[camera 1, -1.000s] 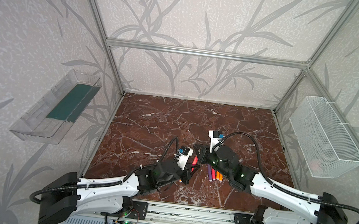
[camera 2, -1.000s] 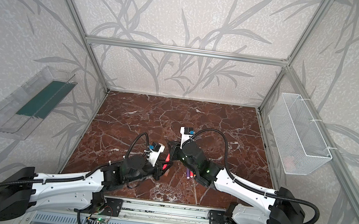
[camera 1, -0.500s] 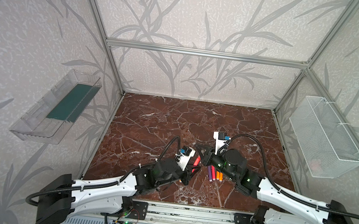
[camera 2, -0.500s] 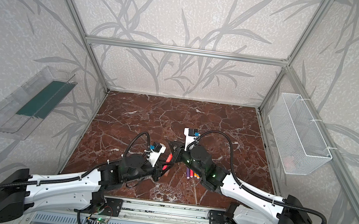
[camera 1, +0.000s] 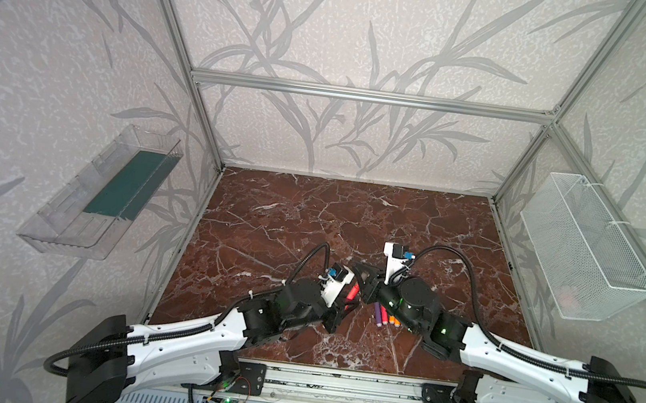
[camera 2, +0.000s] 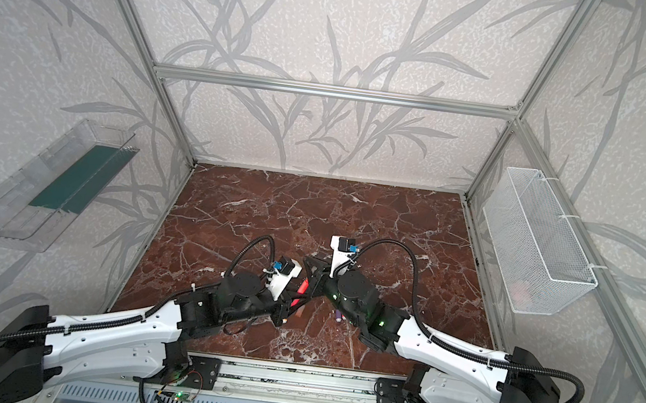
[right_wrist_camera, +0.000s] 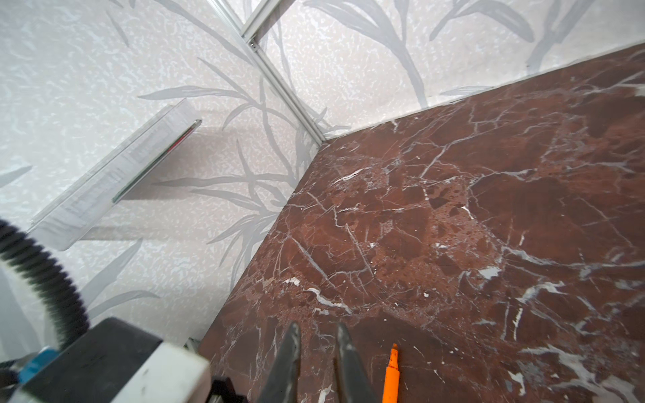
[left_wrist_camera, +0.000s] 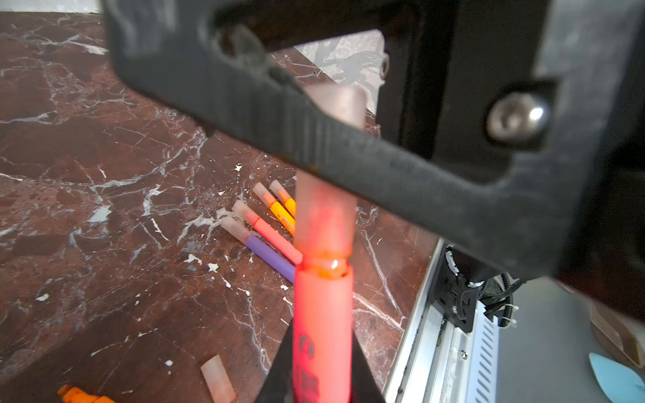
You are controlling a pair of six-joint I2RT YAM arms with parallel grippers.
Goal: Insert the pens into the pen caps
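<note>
Reaching inward from bases on the front rail (camera 1: pixel 333 379), L arm (camera 1: pixel 186 345) & R arm (camera 1: pixel 523 361) lie low over the red marble table (camera 1: pixel 311 218). They meet nose to nose near its front middle, elbows out, wrists bent toward each other.

L gripper (camera 1: pixel 345 303) is clenched on the rear half of a pink-red pen (camera 1: pixel 352 292), which tilts up & away from the rail. R gripper (camera 1: pixel 363 285) comes at that pen's tip from the opposite side, jaws clamped across a pale pen cap (left_wrist_camera: pixel 326 216). In the left wrist view the cap sits over the tip, down to the pen's shoulder.

Four capped pens (left_wrist_camera: pixel 275 233) (purple, pink, 2 orange) lie side by side on the marble just beside the held pen, on R arm's side. Also near the held pen, on the marble: a loose cap (left_wrist_camera: pixel 218 382) & an uncapped orange pen (right_wrist_camera: pixel 391 373).
</note>
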